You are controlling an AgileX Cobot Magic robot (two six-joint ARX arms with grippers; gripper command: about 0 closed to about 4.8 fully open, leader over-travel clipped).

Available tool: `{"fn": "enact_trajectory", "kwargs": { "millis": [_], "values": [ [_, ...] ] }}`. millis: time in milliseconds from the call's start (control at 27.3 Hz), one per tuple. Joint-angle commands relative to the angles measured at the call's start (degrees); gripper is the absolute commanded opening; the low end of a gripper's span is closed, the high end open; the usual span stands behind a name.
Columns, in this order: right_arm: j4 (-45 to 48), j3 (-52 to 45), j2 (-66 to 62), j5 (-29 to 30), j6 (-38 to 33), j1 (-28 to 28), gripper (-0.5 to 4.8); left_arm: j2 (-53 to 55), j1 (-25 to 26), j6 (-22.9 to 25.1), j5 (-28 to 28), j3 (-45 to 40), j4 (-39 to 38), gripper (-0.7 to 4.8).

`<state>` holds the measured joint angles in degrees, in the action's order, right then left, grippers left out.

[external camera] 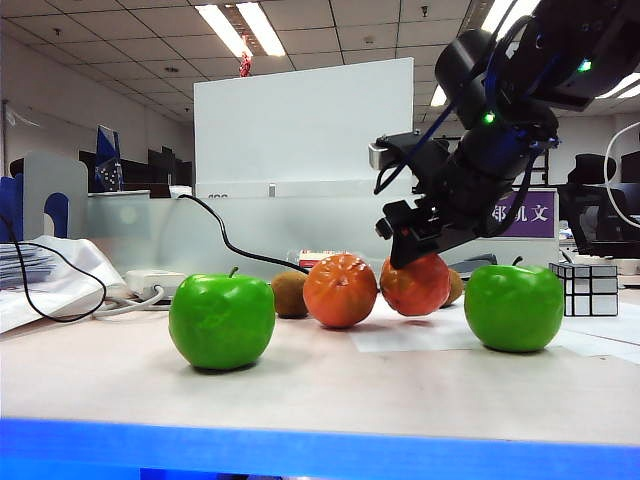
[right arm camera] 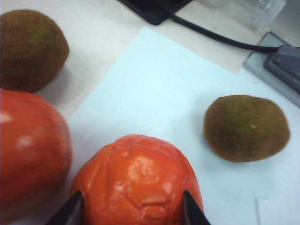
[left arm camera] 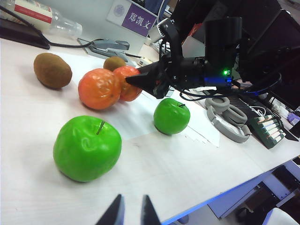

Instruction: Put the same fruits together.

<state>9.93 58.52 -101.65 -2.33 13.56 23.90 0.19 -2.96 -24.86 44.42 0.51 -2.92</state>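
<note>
Two orange-red fruits are side by side at mid-table. My right gripper (right arm camera: pixel 132 212) reaches down from the right and is shut on the right-hand one (right arm camera: pixel 138 180), a finger pressed against each of its sides; it is held just above white paper. The other orange-red fruit (right arm camera: pixel 28 150) touches it or nearly does. In the exterior view, one green apple (external camera: pixel 221 322) stands at the front left and the other green apple (external camera: pixel 513 307) at the right. My left gripper (left arm camera: pixel 132 212) hovers near the table's front edge, short of the near green apple (left arm camera: pixel 87 149), fingers almost together with nothing between them.
Two brown kiwis (right arm camera: pixel 30 49) (right arm camera: pixel 246 127) lie just behind the orange-red fruits. A mirror cube (external camera: pixel 590 290) stands at the far right. Grey headphones (left arm camera: pixel 229 123), a stapler (left arm camera: pixel 110 45), cables and a white board crowd the back. The table's blue front edge (external camera: pixel 320 445) is close.
</note>
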Motion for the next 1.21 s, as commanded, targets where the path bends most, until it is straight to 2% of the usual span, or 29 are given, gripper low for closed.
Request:
{"fn": "enact_trajectory", "kwargs": {
  "millis": [37, 439, 512, 549, 659, 915, 1208],
  "values": [
    [0.5, 0.2, -0.7, 1.2, -0.1, 0.1, -0.06, -0.1, 0.1, 0.5, 0.4, 0.1, 0.3, 0.62],
    [0.4, 0.2, -1.0, 1.2, -0.1, 0.1, -0.05, -0.1, 0.1, 0.5, 0.4, 0.1, 0.3, 0.62],
    [0.4, 0.2, -1.0, 1.2, -0.1, 0.1, 0.08, -0.1, 0.1, 0.5, 0.4, 0.1, 0.3, 0.62],
    [0.5, 0.2, -1.0, 1.2, -0.1, 0.1, 0.51, -0.1, 0.1, 0.5, 0.4, 0.1, 0.3, 0.62],
    [0.6, 0.2, -1.0, 1.1, -0.1, 0.1, 2.38, -0.1, 0.1, 0.5, 0.4, 0.1, 0.3, 0.62],
    [0.9, 0.2, -1.0, 0.9, -0.1, 0.1, 2.56, -0.1, 0.1, 0.5, 0.4, 0.1, 0.3, 0.62],
    [1.9, 0.3, -0.9, -1.0, -0.5, 0.1, 4.26, -0.1, 0.1, 0.5, 0.4, 0.1, 0.3, 0.62]
  ]
}}
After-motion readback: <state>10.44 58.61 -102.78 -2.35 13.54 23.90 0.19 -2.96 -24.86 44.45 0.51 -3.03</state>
